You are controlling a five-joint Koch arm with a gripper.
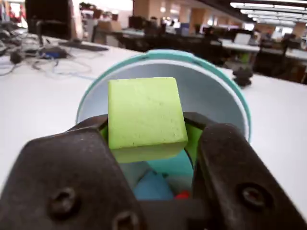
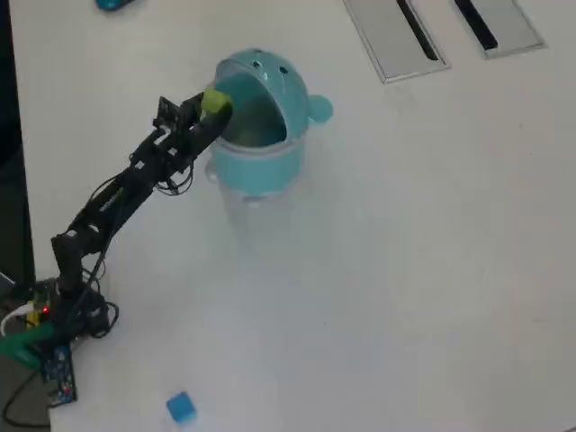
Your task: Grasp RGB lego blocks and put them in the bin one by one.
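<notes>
Bin (image 1: 225, 79) interior half hidden behind tool-held yellow-green block (image 1: 145, 115)

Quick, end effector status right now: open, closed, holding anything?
End effector: closed on the yellow-green block, held over the bin opening.

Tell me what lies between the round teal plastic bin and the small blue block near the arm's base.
Only bare white table, per the overhead view.

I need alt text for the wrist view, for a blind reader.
A black pincer holds a yellow-green block over the open mouth of a round teal bin. Blue and red pieces show inside the bin, below the block.
</notes>
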